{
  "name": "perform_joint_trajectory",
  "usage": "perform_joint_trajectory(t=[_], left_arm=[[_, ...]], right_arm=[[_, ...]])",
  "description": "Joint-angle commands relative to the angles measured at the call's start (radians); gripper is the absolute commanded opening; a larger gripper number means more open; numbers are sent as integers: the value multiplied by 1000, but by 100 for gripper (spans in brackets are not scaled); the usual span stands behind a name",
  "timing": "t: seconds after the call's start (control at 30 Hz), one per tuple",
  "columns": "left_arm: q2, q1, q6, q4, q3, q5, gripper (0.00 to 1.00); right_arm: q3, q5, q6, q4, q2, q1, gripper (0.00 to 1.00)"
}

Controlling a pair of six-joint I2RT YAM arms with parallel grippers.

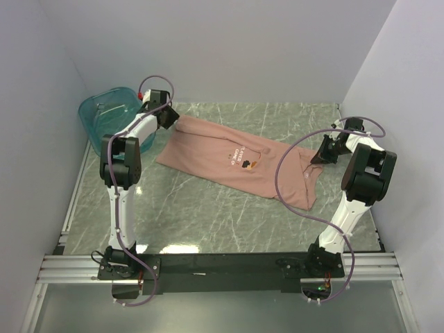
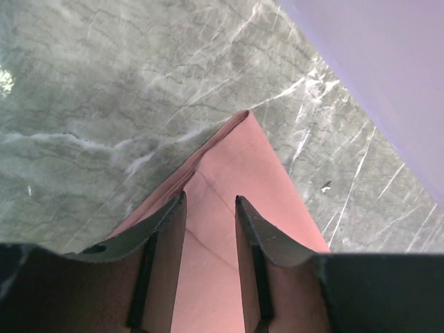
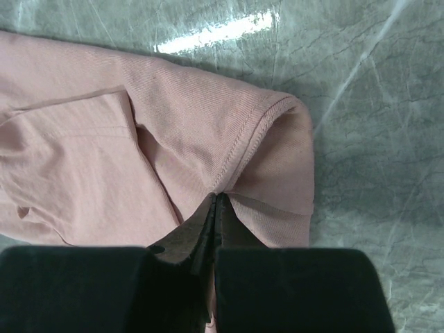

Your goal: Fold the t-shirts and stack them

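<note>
Grey marble-look table (image 1: 208,222). A pink shirt (image 1: 215,156) lies flat across its middle, running from 10 to 4 o'clock. The left gripper (image 2: 210,201) is over the 10 o'clock corner, jaws partly apart, gripping nothing. The right gripper (image 3: 215,201) is pinched tight on the shirt's 3 o'clock edge. Pulling from that one side could drag and bunch the cloth. A teal tub (image 1: 104,111) at 10 o'clock looks empty.

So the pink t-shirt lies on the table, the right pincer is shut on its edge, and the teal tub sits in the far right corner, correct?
Not quite. The teal tub sits in the far left corner, as the top external view shows. The rest holds: the pink t-shirt lies on the table and the right pincer is shut on its edge.
</note>
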Motion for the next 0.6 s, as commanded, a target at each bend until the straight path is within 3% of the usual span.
perform_joint_trajectory(t=[0.0,0.57], left_arm=[[-49,-4,-5,50,-5,19,41],[46,-19,-24,-79,89,16,42]], right_arm=[[40,-12,-10,-3,4,-6,0],[45,-14,-8,-5,8,-6,0]])
